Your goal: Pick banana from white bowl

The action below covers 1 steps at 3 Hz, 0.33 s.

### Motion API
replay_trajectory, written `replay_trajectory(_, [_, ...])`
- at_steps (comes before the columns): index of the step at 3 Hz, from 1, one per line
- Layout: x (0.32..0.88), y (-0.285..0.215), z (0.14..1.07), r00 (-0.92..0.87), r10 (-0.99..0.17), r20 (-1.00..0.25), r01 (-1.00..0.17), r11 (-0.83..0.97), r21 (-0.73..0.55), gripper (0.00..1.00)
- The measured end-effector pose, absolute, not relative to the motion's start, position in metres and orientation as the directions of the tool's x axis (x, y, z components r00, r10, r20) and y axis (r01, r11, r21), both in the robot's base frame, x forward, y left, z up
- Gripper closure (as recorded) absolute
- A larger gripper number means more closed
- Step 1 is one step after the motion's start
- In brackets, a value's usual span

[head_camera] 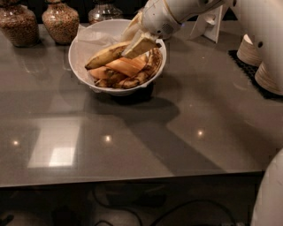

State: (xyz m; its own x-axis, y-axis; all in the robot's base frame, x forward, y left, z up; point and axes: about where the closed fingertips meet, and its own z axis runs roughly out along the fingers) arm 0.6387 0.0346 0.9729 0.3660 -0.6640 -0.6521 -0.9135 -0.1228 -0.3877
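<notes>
**A:** What sits farthest to the left of the gripper [130, 45]?

**B:** Two grain-filled jars [17, 24], well off to its left at the back of the grey table [146, 132]. A third jar [104, 11] stands nearer, behind the bowl.

**A:** And the banana?

**B:** The banana [105, 55] is in the white bowl [76, 59], lying over orange and knobbly brown root-like pieces. Its dark tip points away to the gripper's left. Its right end runs up into the gripper.

**A:** How does the gripper stand?

**B:** It reaches down into the bowl's right half and is pinching that right end of the banana. Crumpled paper lining [90, 37] shows just to its left.

**A:** And to its right?

**B:** A white stand [208, 24] a little behind it. Farther right are stacked off-white bowls [250, 50] on a black mat [247, 70].
</notes>
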Motion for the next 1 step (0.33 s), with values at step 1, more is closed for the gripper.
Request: replay_trajectory(1, [0.6167,0.0165,0.9976,0.37,-0.639,-0.674,-0.908,-0.092,-0.41,1.0])
